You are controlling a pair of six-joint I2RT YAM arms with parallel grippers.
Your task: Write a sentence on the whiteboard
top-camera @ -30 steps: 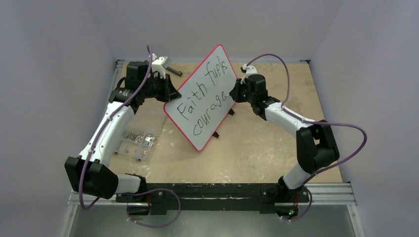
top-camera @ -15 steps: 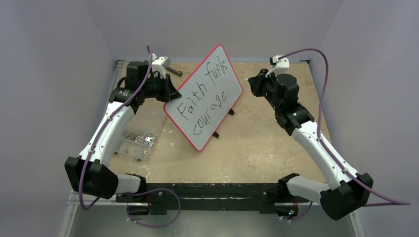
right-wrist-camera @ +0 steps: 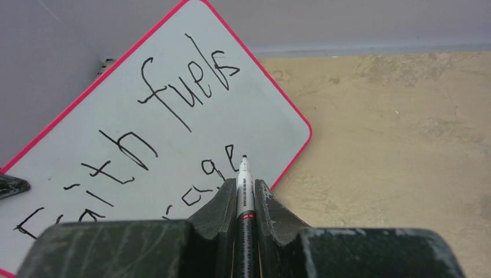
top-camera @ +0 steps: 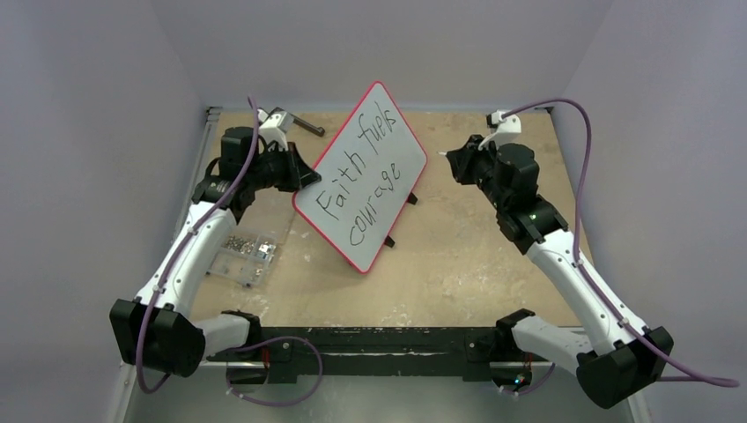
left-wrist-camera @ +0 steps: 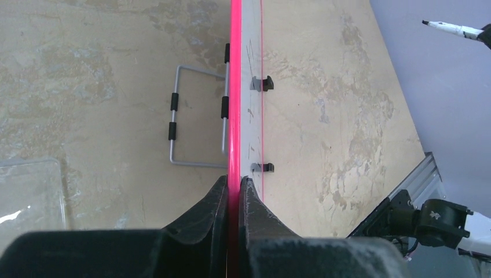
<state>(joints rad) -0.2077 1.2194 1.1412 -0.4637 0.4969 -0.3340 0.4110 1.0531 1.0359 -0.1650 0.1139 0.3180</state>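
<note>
1. The whiteboard (top-camera: 379, 176) is sitting in the middle of the worktop (top-camera: 467, 256), between the two arms.
2. It is leaning at a slant, with one round corner pointing up toward the back wall and another corner pointing down toward the arms.
3. I cannot tell if the low corner is touching the worktop.
4. The sentence (top-camera: 370, 181) is showing on the white face in thin black letters. It is running in two lines, "Faith fuels" on top and "courage" under it.
5. The letters are running uphill, along the slant of the board.
6. The left claw (left-wrist-camera: 233, 182) is pinching the red rim on the board's left side. Its two fingers are pressing on the rim from both sides.
7. In the left wrist view the board is showing edge-on, as a thin red line. Two small black feet (left-wrist-camera: 263, 84) are sticking out of its front face.
8. A bent wire stand (left-wrist-camera: 173, 121) is hanging off the back of the board.
9. The right claw (top-camera: 454, 163) is pinching a marker (right-wrist-camera: 244, 174) between its fingers.
10. The marker's black tip is pointing at the board, near the end of "courage".
11. The tip is not touching the board. From above, the right claw is staying a little way off the board's right corner.
12. A clear box (top-camera: 245, 251) of small bits is lying on the worktop beside the left arm.
13. Purple cables (top-camera: 577, 167) are looping over both arms.
</note>
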